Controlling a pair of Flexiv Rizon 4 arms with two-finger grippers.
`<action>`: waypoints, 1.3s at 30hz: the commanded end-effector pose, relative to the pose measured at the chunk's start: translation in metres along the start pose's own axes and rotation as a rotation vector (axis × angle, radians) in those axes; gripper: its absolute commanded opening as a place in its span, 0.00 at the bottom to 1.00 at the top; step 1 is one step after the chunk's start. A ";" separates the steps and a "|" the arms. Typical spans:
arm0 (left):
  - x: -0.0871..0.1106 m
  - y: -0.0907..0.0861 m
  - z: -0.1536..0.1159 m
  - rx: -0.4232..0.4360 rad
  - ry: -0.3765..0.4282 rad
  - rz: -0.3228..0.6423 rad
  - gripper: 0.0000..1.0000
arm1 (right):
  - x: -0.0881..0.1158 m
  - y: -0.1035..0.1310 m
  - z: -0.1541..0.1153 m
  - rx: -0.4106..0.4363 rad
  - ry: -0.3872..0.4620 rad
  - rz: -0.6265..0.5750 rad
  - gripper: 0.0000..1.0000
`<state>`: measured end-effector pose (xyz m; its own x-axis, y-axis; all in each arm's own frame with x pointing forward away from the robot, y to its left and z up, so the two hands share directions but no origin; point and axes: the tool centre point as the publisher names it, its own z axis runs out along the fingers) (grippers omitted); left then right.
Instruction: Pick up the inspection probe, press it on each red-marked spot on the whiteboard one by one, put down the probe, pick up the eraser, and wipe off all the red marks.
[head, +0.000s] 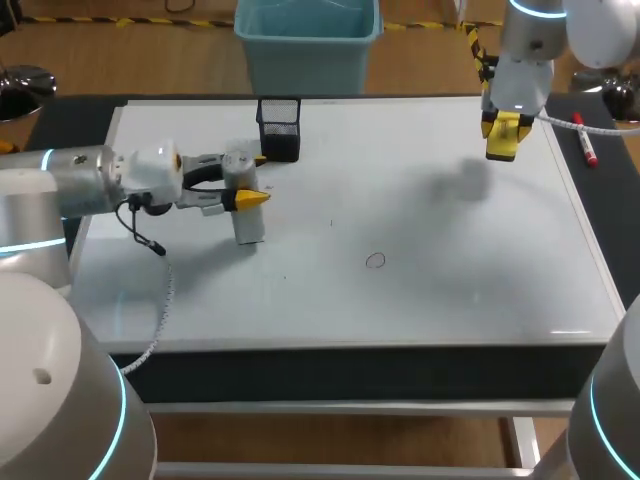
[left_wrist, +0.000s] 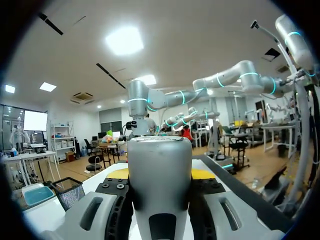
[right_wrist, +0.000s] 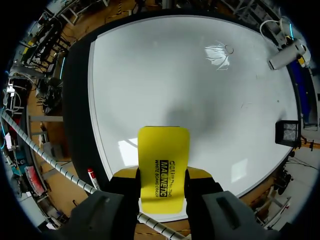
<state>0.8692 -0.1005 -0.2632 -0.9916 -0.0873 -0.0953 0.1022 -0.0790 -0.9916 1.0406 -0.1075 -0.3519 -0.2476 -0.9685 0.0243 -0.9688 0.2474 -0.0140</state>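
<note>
The grey cylindrical probe (head: 248, 228) is held upright in the air above the whiteboard's left side, with my left gripper (head: 255, 180) shut on its upper part from the side. In the left wrist view the probe (left_wrist: 160, 185) fills the space between the fingers (left_wrist: 95, 210). My right gripper (head: 503, 140) hangs above the board's far right corner, shut on the yellow eraser (right_wrist: 164, 167). One small red circle mark (head: 375, 261) lies near the board's middle, also seen as the mark (right_wrist: 229, 49) far ahead of the eraser.
A black mesh pen holder (head: 279, 128) stands at the board's far edge, just behind the left gripper. A red marker (head: 585, 140) lies on the dark strip to the right of the board, close to the right arm.
</note>
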 end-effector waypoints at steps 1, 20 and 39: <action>0.002 0.002 -0.008 0.017 -0.013 0.001 0.00 | 0.001 0.000 -0.001 0.001 0.002 -0.002 0.00; 0.000 -0.010 -0.011 0.026 -0.014 0.022 0.00 | 0.001 0.000 -0.001 0.001 0.002 -0.002 0.00; 0.000 -0.010 -0.011 0.026 -0.014 0.022 0.00 | -0.051 0.099 -0.021 0.062 -0.075 -0.173 0.00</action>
<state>0.8683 -0.0881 -0.2559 -0.9884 -0.0998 -0.1145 0.1248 -0.1039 -0.9867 0.9910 -0.0373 -0.3401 -0.0882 -0.9952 -0.0432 -0.9961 0.0884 -0.0026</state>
